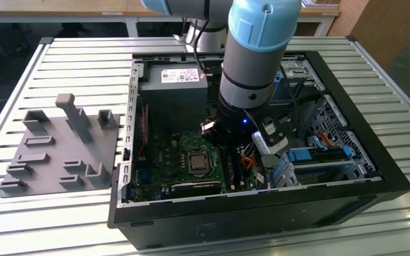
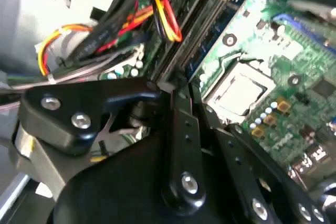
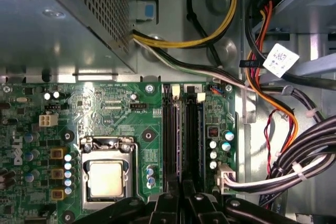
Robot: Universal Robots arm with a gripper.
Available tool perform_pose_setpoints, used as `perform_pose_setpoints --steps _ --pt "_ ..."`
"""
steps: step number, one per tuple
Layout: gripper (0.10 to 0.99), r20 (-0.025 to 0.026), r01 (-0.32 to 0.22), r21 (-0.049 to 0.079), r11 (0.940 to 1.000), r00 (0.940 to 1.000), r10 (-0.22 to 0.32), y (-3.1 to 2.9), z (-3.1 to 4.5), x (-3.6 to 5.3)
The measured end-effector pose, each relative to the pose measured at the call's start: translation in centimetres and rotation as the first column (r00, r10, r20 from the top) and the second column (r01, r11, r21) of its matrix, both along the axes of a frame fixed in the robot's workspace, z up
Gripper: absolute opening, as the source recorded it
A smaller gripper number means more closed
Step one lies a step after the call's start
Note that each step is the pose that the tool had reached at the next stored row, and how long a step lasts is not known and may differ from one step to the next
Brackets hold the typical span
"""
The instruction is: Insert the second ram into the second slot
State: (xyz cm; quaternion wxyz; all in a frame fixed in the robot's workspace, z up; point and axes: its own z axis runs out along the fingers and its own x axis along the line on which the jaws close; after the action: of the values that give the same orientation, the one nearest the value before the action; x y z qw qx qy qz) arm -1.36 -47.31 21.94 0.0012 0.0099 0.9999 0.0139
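Open PC case (image 1: 262,218) lying on its side on a slatted metal counter (image 1: 70,58), with a grey fixture tray (image 1: 55,154) beside it at the exterior view's left. The robot arm (image 1: 251,69) reaches straight down into the case, likely so the gripper (image 3: 182,195) lines up w/ the memory slots (image 3: 176,135). These run in parallel rows on the motherboard (image 3: 105,108), between the CPU socket (image 3: 106,177) and the board edge nearest the cable bundle (image 3: 294,166). In both wrist views the fingers (image 2: 181,129) are drawn close together, a narrow pinch, tips right over the middle of the slot rows. That posture looks more like pressing down than carrying. Can't tell if they're touching anything. The second ram (image 3: 200,129) appears as a thin blue strip standing on edge in the slot row closest to the cables, just beside the tips. In the second wrist view it (image 2: 210,43) reads as a long blue band along a dark slot. No label visible from these angles, and whether it's fully seated can't be made out. Beige latches (image 3: 175,92) sit at the far ends of the slots.
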Motion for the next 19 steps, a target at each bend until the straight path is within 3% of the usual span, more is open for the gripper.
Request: perform_pose_setpoints --steps 7,19 --pt "0.137 -0.0004 0.000 0.000 1.0000 1.0000 0.000 0.00 -0.06 0.00" --pt "0.137 -0.0063 0.000 0.000 1.0000 1.0000 0.000 0.00 -0.50 0.00"
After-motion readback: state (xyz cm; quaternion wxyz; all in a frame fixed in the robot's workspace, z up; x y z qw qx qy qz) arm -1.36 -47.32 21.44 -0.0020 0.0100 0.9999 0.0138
